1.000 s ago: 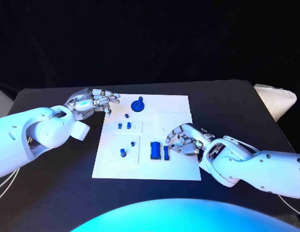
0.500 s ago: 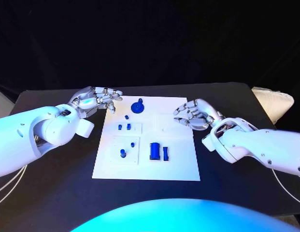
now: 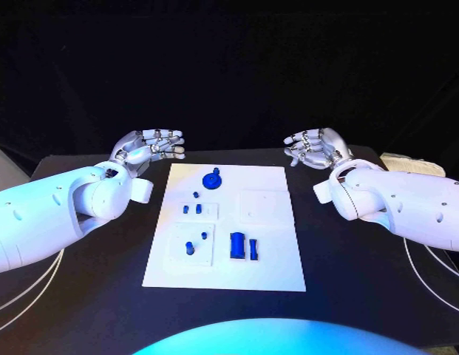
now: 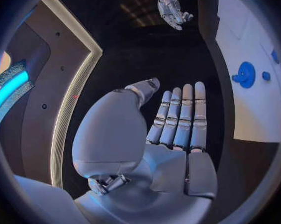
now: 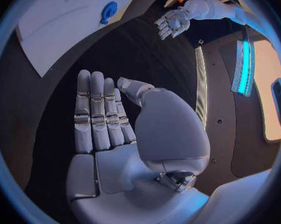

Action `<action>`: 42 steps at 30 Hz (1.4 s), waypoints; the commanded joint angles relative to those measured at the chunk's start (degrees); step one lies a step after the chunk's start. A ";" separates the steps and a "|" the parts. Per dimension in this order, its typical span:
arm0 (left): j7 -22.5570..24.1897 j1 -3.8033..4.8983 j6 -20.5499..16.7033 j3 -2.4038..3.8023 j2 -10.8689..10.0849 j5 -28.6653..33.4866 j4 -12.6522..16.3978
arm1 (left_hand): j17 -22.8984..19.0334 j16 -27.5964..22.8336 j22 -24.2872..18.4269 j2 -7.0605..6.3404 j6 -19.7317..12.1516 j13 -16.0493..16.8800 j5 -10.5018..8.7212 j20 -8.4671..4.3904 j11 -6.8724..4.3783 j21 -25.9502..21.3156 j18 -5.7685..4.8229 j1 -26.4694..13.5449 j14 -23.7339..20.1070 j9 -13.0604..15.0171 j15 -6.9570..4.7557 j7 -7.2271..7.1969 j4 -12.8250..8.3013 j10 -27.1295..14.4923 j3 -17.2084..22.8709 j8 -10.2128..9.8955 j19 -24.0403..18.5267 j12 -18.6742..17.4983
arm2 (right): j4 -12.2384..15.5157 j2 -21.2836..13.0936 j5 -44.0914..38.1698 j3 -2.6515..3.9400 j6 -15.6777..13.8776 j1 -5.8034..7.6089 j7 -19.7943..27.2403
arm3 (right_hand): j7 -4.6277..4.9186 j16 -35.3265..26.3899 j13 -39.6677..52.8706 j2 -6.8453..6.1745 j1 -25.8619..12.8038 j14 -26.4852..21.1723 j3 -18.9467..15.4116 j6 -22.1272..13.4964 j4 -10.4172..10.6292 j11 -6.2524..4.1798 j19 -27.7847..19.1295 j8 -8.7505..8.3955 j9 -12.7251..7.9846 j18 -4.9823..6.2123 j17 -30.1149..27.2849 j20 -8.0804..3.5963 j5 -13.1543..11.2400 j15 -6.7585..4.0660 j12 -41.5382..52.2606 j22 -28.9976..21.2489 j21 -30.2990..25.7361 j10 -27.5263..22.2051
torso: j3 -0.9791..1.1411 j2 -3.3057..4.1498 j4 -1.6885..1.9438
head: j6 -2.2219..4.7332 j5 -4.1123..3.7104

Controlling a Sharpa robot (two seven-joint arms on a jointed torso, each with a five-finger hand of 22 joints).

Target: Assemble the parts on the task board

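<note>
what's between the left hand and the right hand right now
In the head view, bare black table lies between the left hand and the right hand; the task board starts nearer the robot than that stretch.

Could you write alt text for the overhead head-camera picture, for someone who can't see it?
A white task board with small blue parts lies on a black table. The left robot hand and the right robot hand are raised at the table's far edge, one on each side of the board, holding nothing.
</note>
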 commanded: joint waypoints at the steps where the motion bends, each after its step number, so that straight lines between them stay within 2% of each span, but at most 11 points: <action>1: 4.74 0.03 -2.88 0.07 1.62 3.61 -2.10 | -1.40 -5.20 -3.82 0.52 -1.03 -0.04 -0.13 1.42 0.52 -5.45 0.35 0.25 -1.79 -0.46 1.06 -0.46 -0.05 -1.31 -0.66 -1.15 -1.04 -3.14 | -1.92 1.16 7.18 0.04 4.46 0.17 3.18 | 0.63 -5.19 -6.30 0.38 -0.05 -1.08 0.20 -0.49 -0.07 0.97 -1.82 -1.08 -0.43 0.09 -3.17 1.08 -0.07 1.05 -3.04 -4.42 -1.46 0.06 | 0.16 -0.77 -0.10 | 1.99 0.16; 4: 5.20 0.03 -3.34 0.08 2.67 3.96 -3.45 | -2.67 -9.21 -7.46 0.90 -0.79 -0.02 -0.05 2.15 0.22 -10.24 0.46 0.41 -2.46 -0.74 1.47 -0.23 -0.33 -1.67 -1.32 -1.83 -1.08 -5.54 | -2.97 1.88 7.81 0.06 5.39 0.26 3.37 | 0.96 -8.49 -10.23 0.52 -0.09 -1.94 0.23 -0.73 -0.06 1.45 -3.59 -1.83 -0.73 0.15 -5.39 1.91 -0.21 1.81 -4.26 -8.30 -1.49 0.11 | 0.33 -0.80 -0.11 | 2.91 0.22; 5: 1.57 0.00 -1.17 0.01 2.06 1.29 -2.67 | -12.84 -27.64 -26.05 10.91 -48.47 -3.62 -8.16 -14.26 -10.75 -26.86 -9.67 -23.25 -46.24 -10.73 -8.63 -9.87 -5.93 -52.79 -30.22 -13.68 -41.24 -14.22 | -2.33 1.45 3.44 0.02 1.42 0.20 0.87 | -10.35 -24.37 -26.47 10.42 -22.18 -20.89 -34.65 -53.94 -1.98 -5.88 -21.37 -11.05 -21.60 -10.20 -35.27 -8.15 -7.84 -2.56 -8.73 -47.76 -4.94 -19.56 | 0.11 -0.45 -0.07 | 1.73 0.14; 7: 1.61 -0.05 -1.52 0.03 2.02 1.30 -2.45 | -12.84 -27.64 -26.05 10.91 -48.47 -3.62 -8.16 -14.26 -10.75 -26.86 -9.67 -25.66 -46.24 -10.73 -8.63 -9.87 -5.93 -52.79 -30.22 -13.68 -41.24 -14.22 | -2.02 1.44 3.79 0.16 1.27 0.10 1.01 | -10.35 -24.37 -26.47 10.42 -24.41 -23.28 -34.65 -53.94 -1.98 -5.88 -23.86 -11.05 -21.60 -10.20 -35.27 -8.15 -7.84 -2.56 -8.73 -47.76 -4.94 -21.86 | 0.13 -0.48 -0.08 | 1.91 0.19; 8: 1.66 -0.10 -1.85 0.06 1.99 1.30 -2.24 | -12.84 -27.64 -26.05 10.91 -48.47 -3.62 -8.16 -14.26 -10.75 -26.86 -9.67 -27.51 -46.24 -10.73 -8.63 -9.87 -5.93 -52.79 -30.22 -13.68 -41.24 -14.22 | -1.73 1.43 4.13 0.29 1.12 0.00 1.14 | -10.35 -24.37 -26.47 10.42 -26.18 -24.75 -34.65 -53.94 -1.98 -5.88 -64.36 -11.05 -21.60 -10.20 -35.27 -8.15 -7.84 -2.56 -8.73 -47.76 -4.94 -23.36 | 0.15 -0.51 -0.09 | 2.08 0.23; 9: 1.72 -0.17 -2.33 0.09 1.94 1.32 -1.95 | -12.84 -27.64 -26.05 10.91 -48.47 -3.62 -8.16 -14.26 -10.75 -26.86 -9.67 -29.50 -46.24 -10.73 -8.63 -9.87 -5.93 -52.79 -30.22 -13.68 -41.24 -14.22 | -1.32 1.42 4.61 0.49 0.90 -0.13 1.33 | -10.35 -24.37 -26.47 10.42 -28.04 -65.87 -34.65 -53.94 -1.98 -5.88 -64.36 -11.05 -21.60 -10.20 -35.27 -8.15 -7.84 -2.56 -8.73 -47.76 -4.94 -24.87 | 0.18 -0.55 -0.11 | 2.32 0.30; 12: 1.99 -0.48 -4.37 0.24 1.74 1.36 -0.68 | -12.84 -27.64 -26.05 10.91 -48.47 -3.62 -8.16 -14.26 -10.75 -26.86 -9.67 -35.25 -46.24 -10.73 -8.63 -9.87 -5.93 -52.79 -30.22 -13.68 -41.24 -14.22 | 0.44 1.37 6.64 1.29 0.00 -0.70 2.13 | -10.35 -24.37 -26.47 10.42 -33.52 -65.87 -34.65 -53.94 -1.98 -5.88 -64.36 -11.05 -21.60 -10.20 -35.27 -8.15 -7.84 -2.56 -8.73 -47.76 -4.94 -65.53 | 0.29 -0.72 -0.18 | 3.33 0.56; 13: 2.18 -0.70 -5.76 0.34 1.60 1.39 0.18 | -12.84 -27.64 -26.05 10.91 -48.47 -3.62 -8.16 -14.26 -10.75 -26.86 -9.67 -37.45 -46.24 -10.73 -8.63 -9.87 -5.93 -52.79 -30.22 -13.68 -41.24 -14.22 | 1.64 1.33 8.04 1.85 -0.62 -1.09 2.67 | -10.35 -24.37 -26.47 10.42 -73.92 -65.87 -34.65 -53.94 -1.98 -5.88 -64.36 -11.05 -21.60 -10.20 -35.27 -8.15 -7.84 -2.56 -8.73 -47.76 -4.94 -65.53 | 0.37 -0.84 -0.23 | 4.03 0.75; 14: 2.32 -0.85 -6.81 0.41 1.49 1.42 0.84 | -12.84 -27.64 -26.05 10.91 -48.47 -3.62 -8.16 -14.26 -10.75 -26.86 -9.67 -78.36 -46.24 -10.73 -8.63 -9.87 -5.93 -52.79 -30.22 -13.68 -41.24 -14.22 | 2.55 1.30 9.08 2.27 -1.09 -1.39 3.08 | -10.35 -24.37 -26.47 10.42 -73.92 -65.87 -34.65 -53.94 -1.98 -5.88 -64.36 -11.05 -21.60 -10.20 -35.27 -8.15 -7.84 -2.56 -8.73 -47.76 -4.94 -65.53 | 0.43 -0.93 -0.26 | 4.55 0.89; 26: 4.95 -3.86 -26.61 1.83 -0.51 1.86 13.13 | -12.84 -27.64 -26.05 10.91 -48.47 -3.62 -8.16 -14.26 -10.75 -26.86 -9.67 -78.36 -46.24 -10.73 -8.63 -9.87 -5.93 -52.79 -30.22 -13.68 -41.24 -14.22 | 14.69 0.93 23.17 7.87 -7.35 -5.35 8.59 | -10.35 -24.37 -26.47 10.42 -73.92 -65.87 -34.65 -53.94 -1.98 -5.88 -64.36 -11.05 -21.60 -10.20 -35.27 -8.15 -7.84 -2.56 -8.73 -47.76 -4.94 -65.53 | 1.27 -2.17 -0.75 | 11.80 2.79; 42: 6.05 -5.12 -34.86 2.42 -1.34 2.04 18.25 | -12.84 -27.64 -26.05 10.91 -48.47 -3.62 -8.16 -14.26 -10.75 -26.86 -9.67 -78.36 -46.24 -10.73 -8.63 -9.87 -5.93 -52.79 -30.22 -13.68 -41.24 -14.22 | 15.76 0.90 24.40 8.36 -7.90 -5.69 9.07 | -10.35 -24.37 -26.47 10.42 -73.92 -65.87 -34.65 -53.94 -1.98 -5.88 -64.36 -11.05 -21.60 -10.20 -35.27 -8.15 -7.84 -2.56 -8.73 -47.76 -4.94 -65.53 | 1.35 -2.29 -0.80 | 12.53 2.98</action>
